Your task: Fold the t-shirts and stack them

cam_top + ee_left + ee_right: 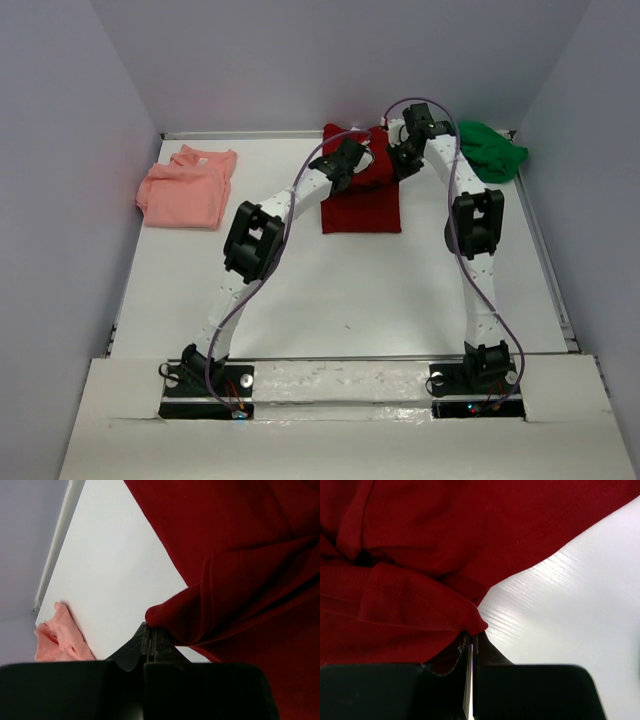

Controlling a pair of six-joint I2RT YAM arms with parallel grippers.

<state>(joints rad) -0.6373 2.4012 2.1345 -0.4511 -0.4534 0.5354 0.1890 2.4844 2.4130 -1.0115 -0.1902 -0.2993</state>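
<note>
The dark red t-shirt [362,205] lies at the back middle of the table, its far part lifted. My left gripper [352,160] is shut on a fold of the dark red t-shirt [240,580] at its left side; the jaws [150,635] pinch the cloth edge. My right gripper [405,160] is shut on the right side of the same shirt [410,555], with a fold pinched at the jaw tips [472,640]. The salmon pink t-shirt [185,188] lies folded at the back left and shows in the left wrist view [60,640]. The bright green t-shirt [490,150] lies bunched at the back right.
The white table [350,290] is walled by grey panels at the left, back and right. A raised rim [240,133] runs along the table's far edge. Both arm bases [205,385] stand at the near edge.
</note>
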